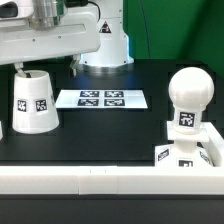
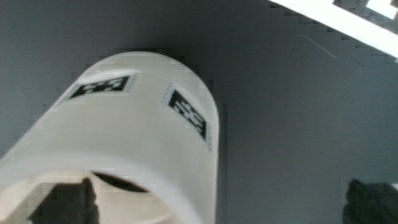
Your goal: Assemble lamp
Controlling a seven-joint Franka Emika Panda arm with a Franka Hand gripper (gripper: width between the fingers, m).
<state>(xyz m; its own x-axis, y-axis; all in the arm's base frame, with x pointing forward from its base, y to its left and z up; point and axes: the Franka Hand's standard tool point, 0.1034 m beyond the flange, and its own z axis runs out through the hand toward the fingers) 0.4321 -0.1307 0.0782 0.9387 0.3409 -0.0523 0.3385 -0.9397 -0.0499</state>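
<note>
shade [image 1: 34, 101] sits directly under gripper [image 1: 48, 62], on table [image 1: 110, 135]. marker board [image 1: 101, 98] just beside it toward exterior view's right. bulb [image 1: 188, 99] on base [image 1: 183, 152], well apart, far right.

Arm [image 1: 45, 35] reaching in across the top of the exterior view, wrist bent downward toward the exterior view's left. Gripper [image 2: 214, 205] spread pretty wide in the wrist view, dark fingers [image 2: 63, 205] poking in on either side. Can make out the fingertips from the exterior view, honestly.
</note>
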